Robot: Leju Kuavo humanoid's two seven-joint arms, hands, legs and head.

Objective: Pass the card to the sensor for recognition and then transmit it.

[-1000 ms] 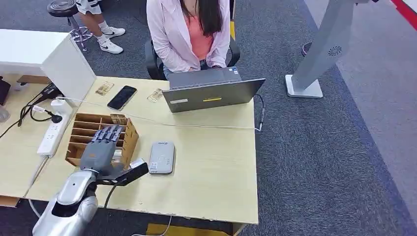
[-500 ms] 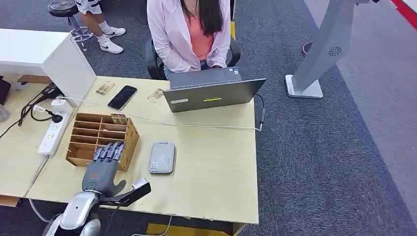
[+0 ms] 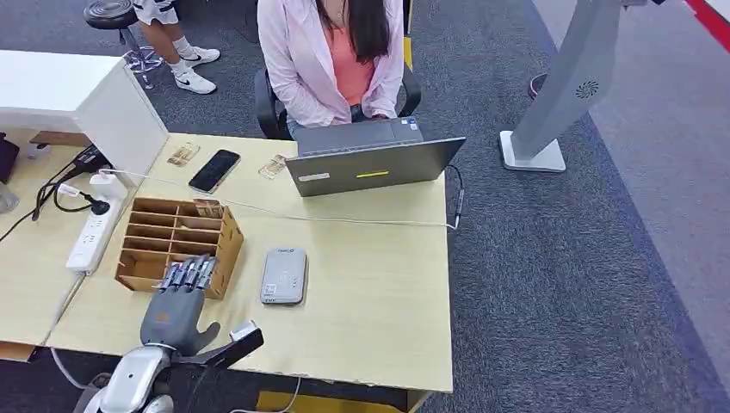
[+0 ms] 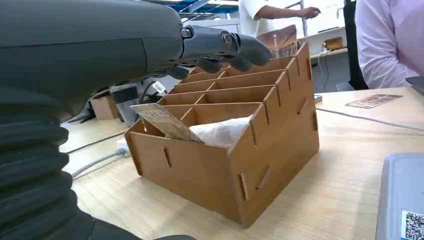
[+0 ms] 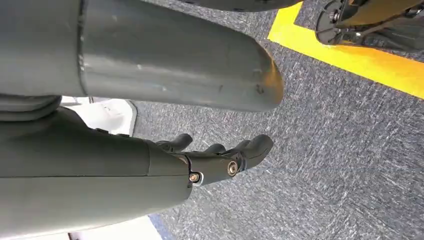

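- Since a second ago the left hand (image 3: 178,305) has drawn back from over the wooden organizer (image 3: 176,243) toward the near edge of the desk (image 3: 361,292); its fingers (image 3: 189,274) now reach just to the organizer's near wall.
- Left fingers lie stretched out and slightly apart, holding nothing; in the left wrist view they (image 4: 227,45) hover above the compartments.
- A card (image 4: 165,121) leans tilted in the nearest compartment of the organizer, beside a white crumpled thing (image 4: 220,131).
- Another card (image 3: 207,207) stands at the far corner of the organizer.
- The grey sensor (image 3: 284,275) lies flat on the desk just to the right of the organizer, apart from the hand.
- Farther back sit a black phone (image 3: 213,170), a laptop (image 3: 372,163) and a white power strip (image 3: 93,232).
- A person in a pink shirt (image 3: 331,60) sits behind the laptop.
- The right hand (image 5: 215,157) hangs above grey carpet, fingers loosely curved and apart, holding nothing.
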